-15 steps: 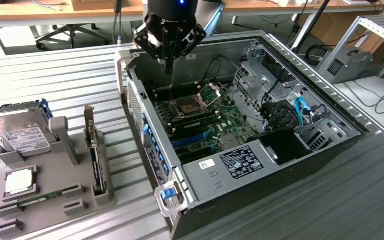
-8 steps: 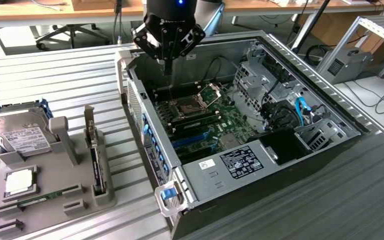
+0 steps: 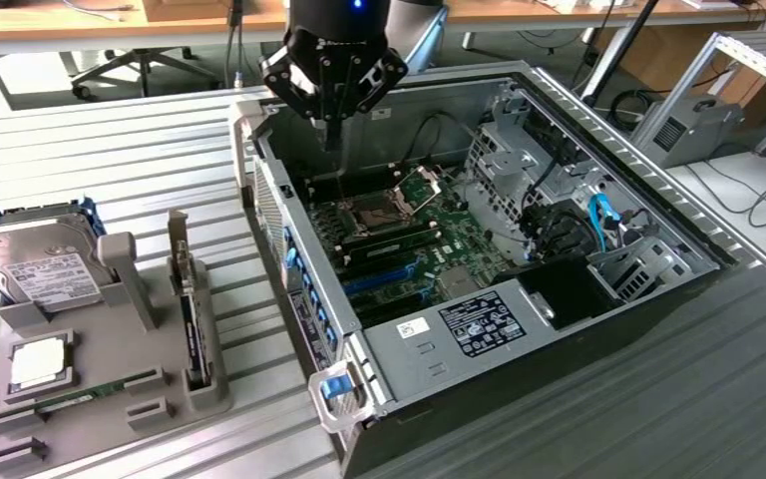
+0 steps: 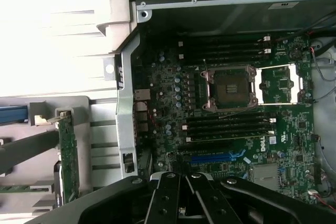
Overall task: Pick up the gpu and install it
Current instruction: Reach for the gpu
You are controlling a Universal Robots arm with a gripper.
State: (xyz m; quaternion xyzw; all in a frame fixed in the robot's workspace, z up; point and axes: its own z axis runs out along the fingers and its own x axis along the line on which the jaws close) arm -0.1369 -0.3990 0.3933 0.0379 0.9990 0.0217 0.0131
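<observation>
Exterior view has the gripper [image 3: 330, 140] hanging over the open computer case [image 3: 417, 344], its fingers seemingly pressed together on nothing, though that's hard to be sure of. The gpu [image 3: 192, 319] stands on edge in the grey holder [image 3: 210, 394], well apart on the exterior view's left. Pickup not begun, I'd say; it calls for crossing over and opening around the card's top edge.

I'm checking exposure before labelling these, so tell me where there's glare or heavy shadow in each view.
Wrist view: the table beside the computer case is blown out to white, while the motherboard inside sits dim. Exterior view: even light, with a mild sheen on the table slats.
</observation>
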